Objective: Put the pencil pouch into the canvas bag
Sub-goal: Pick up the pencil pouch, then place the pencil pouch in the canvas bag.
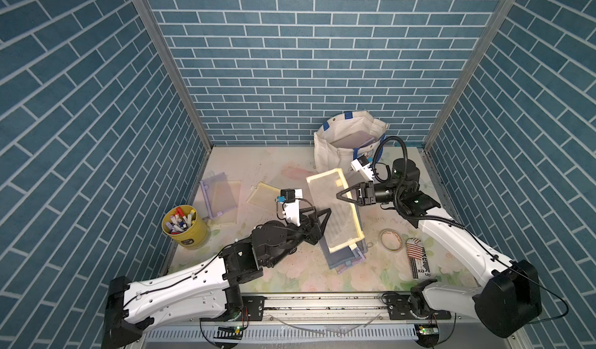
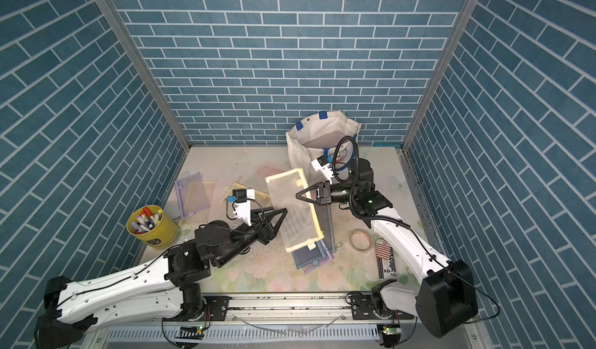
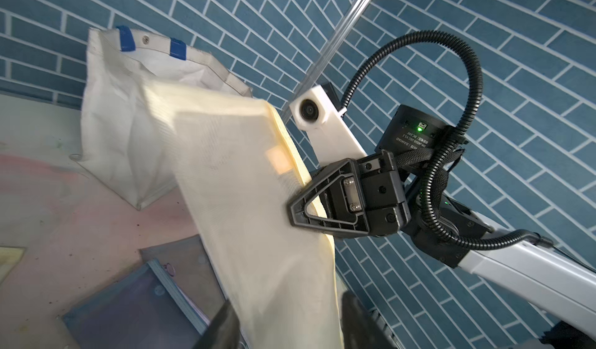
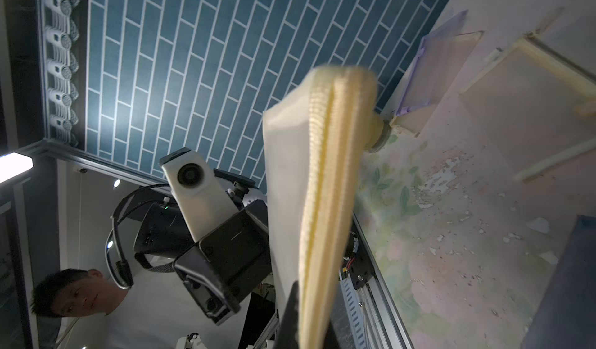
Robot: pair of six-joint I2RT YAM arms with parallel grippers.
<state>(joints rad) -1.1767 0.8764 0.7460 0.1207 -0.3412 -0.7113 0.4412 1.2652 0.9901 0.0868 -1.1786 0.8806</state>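
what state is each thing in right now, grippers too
pencil pouch: held up, zipped shut
right gripper: shut on the pencil pouch's edge
left gripper: open, a finger on either side of the pencil pouch
canvas bag: upright, mouth open
yellow cup: upright, holding markers
purple pouch: lying flat

You've got "DAMIAO" on the motor housing behind the right hand; the flag packet reads only "ex".

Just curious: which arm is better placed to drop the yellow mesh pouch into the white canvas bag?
Right: the right gripper is shut on the yellow mesh pencil pouch, close by the cream canvas bag; the left gripper stands open.
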